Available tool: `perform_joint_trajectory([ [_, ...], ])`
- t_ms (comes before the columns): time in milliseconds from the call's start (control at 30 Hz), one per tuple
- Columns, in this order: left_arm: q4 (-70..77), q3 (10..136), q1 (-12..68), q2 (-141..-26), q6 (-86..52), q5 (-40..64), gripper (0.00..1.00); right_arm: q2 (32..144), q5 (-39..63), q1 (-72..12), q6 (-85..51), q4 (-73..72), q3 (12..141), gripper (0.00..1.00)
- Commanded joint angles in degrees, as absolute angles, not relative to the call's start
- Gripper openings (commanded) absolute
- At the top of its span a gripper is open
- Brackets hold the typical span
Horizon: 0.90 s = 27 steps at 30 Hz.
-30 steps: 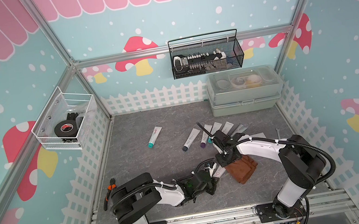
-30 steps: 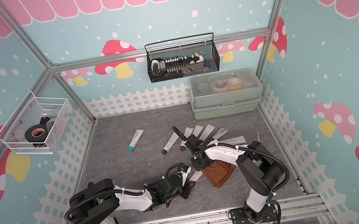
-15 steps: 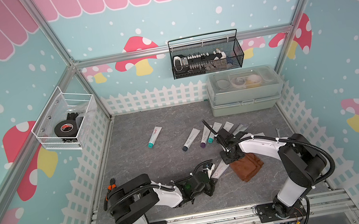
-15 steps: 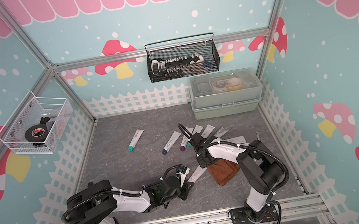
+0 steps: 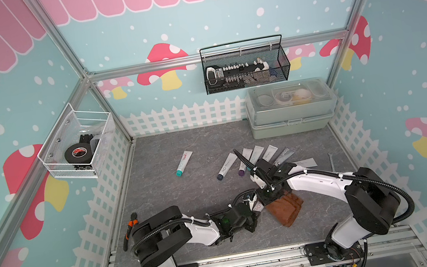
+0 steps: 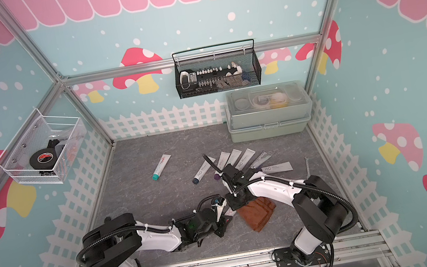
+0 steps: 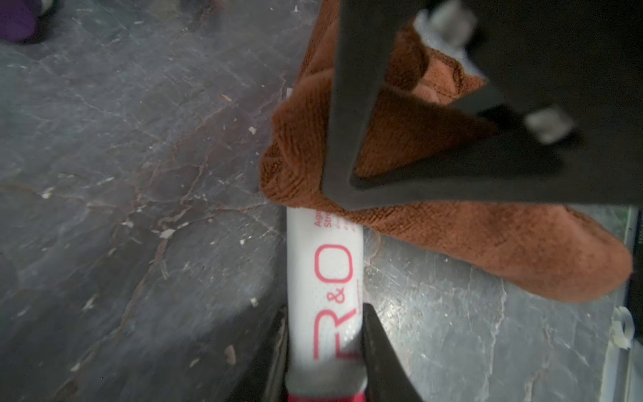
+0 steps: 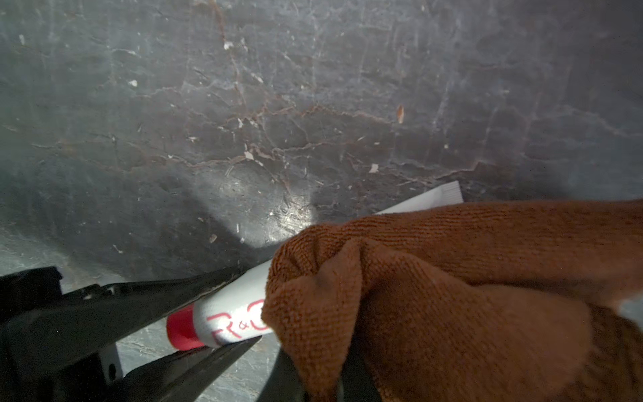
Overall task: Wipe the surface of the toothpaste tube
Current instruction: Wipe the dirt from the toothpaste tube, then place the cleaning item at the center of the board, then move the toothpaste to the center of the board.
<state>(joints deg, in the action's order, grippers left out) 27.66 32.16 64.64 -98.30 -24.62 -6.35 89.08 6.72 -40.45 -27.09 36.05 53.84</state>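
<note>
The toothpaste tube (image 7: 327,278) is white with red "R&O" lettering and a red cap, and it lies low over the grey floor. My left gripper (image 7: 325,313) is shut on it near the cap end. In both top views the tube (image 5: 258,208) (image 6: 229,211) shows only as a short white piece between the two arms. A brown cloth (image 8: 435,296) covers the tube's far half, with only the crimped tail showing beyond it. My right gripper (image 8: 323,386) is shut on the cloth, bunching it against the tube (image 8: 229,323).
Several more tubes (image 5: 256,156) lie fanned behind the right arm, and a teal-capped tube (image 5: 184,163) lies apart at mid-floor. A grey-green lidded box (image 5: 291,116) stands at the back right. Orange-handled pliers (image 5: 131,228) lie by the left fence. Wire baskets (image 5: 78,149) (image 5: 246,71) hang on the walls.
My right gripper has slid the cloth a short way along the tube, first to the right, then back toward the front. The left gripper keeps its hold and has barely shifted.
</note>
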Motion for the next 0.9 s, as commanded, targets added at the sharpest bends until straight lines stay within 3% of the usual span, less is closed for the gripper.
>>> perform_joint_trajectory([
  [0,22.1,31.89,64.59,-99.68,-24.55,-6.79,0.25,92.72,8.01,-40.5,-27.07,37.23,51.95,0.07],
  [233,21.17,29.31,64.45,-96.3,-25.42,-8.45,0.25,95.87,-6.03,-36.15,-28.28,39.81,51.52,0.07],
  [400,19.48,28.34,64.31,-93.95,-26.06,-9.73,0.25,92.17,-9.15,-32.37,-28.43,39.78,50.74,0.08],
  [467,18.43,28.21,64.33,-93.51,-26.57,-10.7,0.25,90.26,-7.76,-31.66,-27.98,39.3,50.75,0.16],
  [567,16.72,27.69,64.18,-92.88,-27.58,-12.25,0.25,88.24,-4.71,-31.64,-27.01,39.41,51.28,0.42],
  [667,14.15,26.99,64.12,-91.5,-28.84,-15.05,0.25,86.01,-3.97,-31.57,-26.32,40.31,51.65,0.59],
  [867,6.63,26.19,63.11,-86.99,-32.48,-22.19,0.25,81.68,-4.42,-31.59,-25.94,42.42,53.04,0.62],
])
